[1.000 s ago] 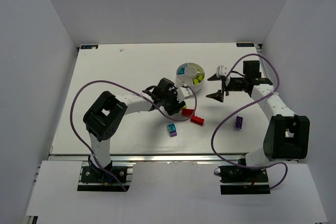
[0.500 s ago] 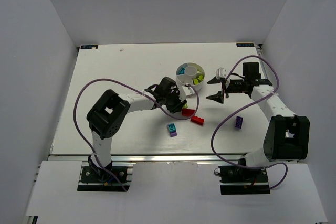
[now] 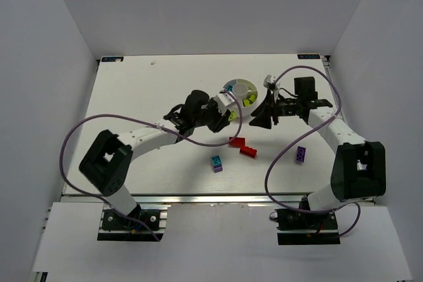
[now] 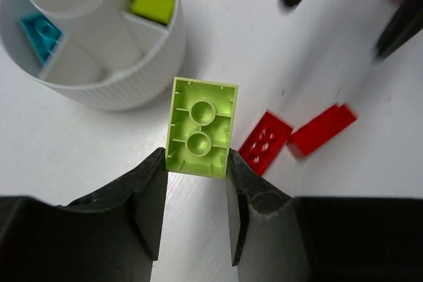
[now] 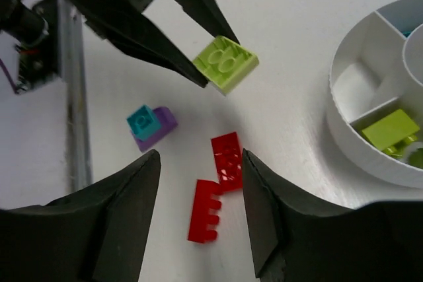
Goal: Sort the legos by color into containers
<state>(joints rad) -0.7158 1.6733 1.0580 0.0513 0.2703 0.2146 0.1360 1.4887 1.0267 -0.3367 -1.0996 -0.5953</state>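
White dish (image 4: 132, 77), far side beyond frame edge

the lime brick (image 4: 200, 127) is smooth, glossy plastic, and its hollow underside catches the light. the red bricks (image 4: 264, 142) and the cyan brick (image 4: 41, 31) have the same hard plastic sheen. the dish (image 4: 132, 84) is white plastic with a satin finish and a finely ribbed outer wall. the table (image 4: 277, 51) is white, smooth and matt. the left gripper (image 4: 196, 163) has black fingers (image 4: 149, 196) of matt, faintly grainy plastic; the right gripper (image 5: 200, 156) looks alike. the cables (image 3: 267, 171) wear a smooth purple sheath. the rail (image 5: 69, 97) looks like bare metal.
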